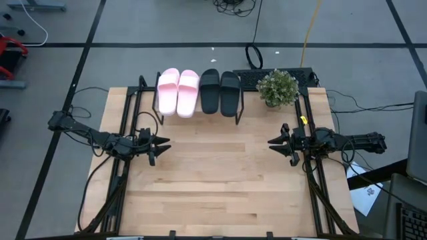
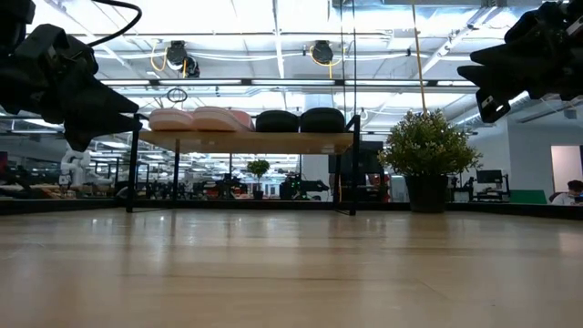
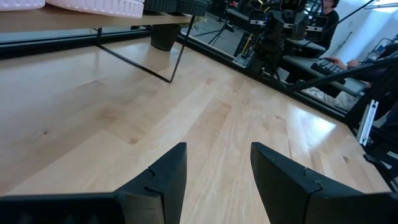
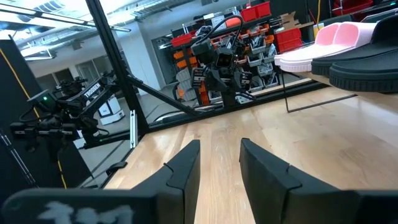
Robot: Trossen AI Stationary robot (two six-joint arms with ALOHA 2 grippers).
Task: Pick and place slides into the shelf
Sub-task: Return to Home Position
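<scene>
Your four slides (image 1: 198, 92) sit side by side on the shelf (image 2: 246, 141) | shelf: far edge of table (image 1: 213, 180) | plant (image 1: 277, 87) just right of it

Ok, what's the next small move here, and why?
Probably keep both arms still: the pink slides and black slides all sit on the shelf, and the left tool and right tool hang open and empty over the table.

Near and middle tabletop (image 1: 213, 180) lay open. At the far edge stood the shelf (image 2: 246, 141) and a potted plant (image 1: 277, 87).
</scene>
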